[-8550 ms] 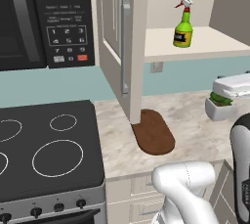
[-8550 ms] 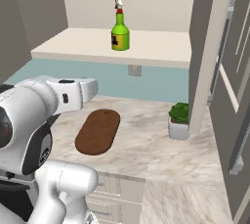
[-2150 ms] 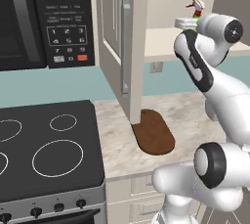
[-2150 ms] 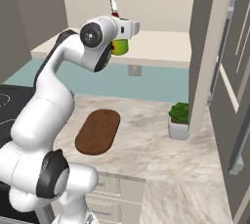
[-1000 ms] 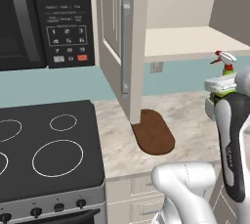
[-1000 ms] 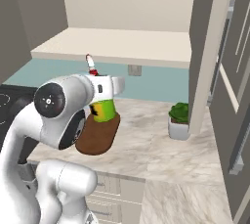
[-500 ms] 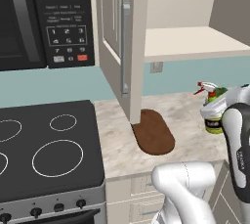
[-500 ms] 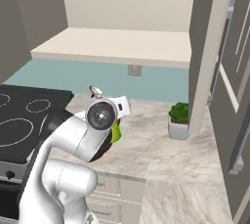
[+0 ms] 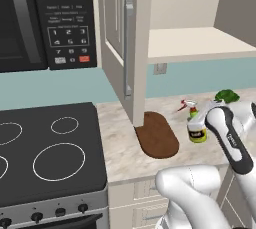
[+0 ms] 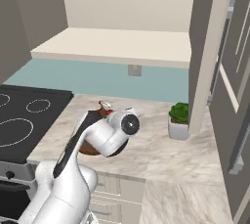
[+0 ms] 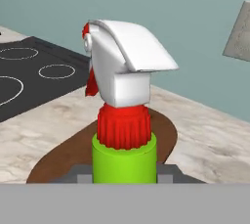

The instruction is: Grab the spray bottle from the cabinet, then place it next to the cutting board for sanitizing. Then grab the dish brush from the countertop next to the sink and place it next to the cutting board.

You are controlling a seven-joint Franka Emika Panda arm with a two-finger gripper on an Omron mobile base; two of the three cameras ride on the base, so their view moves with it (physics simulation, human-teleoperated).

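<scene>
The spray bottle point(image 9: 198, 125) stands upright low over the countertop point(image 9: 120, 143), just right of the cutting board point(image 9: 157, 134), with the gripper point(image 11: 124, 178) clenched on its green body below the red collar. Its yellow label point(image 9: 198, 134) carries dark print too small to read. The microwave point(image 9: 45, 18) keypad point(image 9: 67, 33) shows rows of dark buttons with readable white digits and one red key, and the cabinet point(image 9: 200, 43) shelf stands open above.
</scene>
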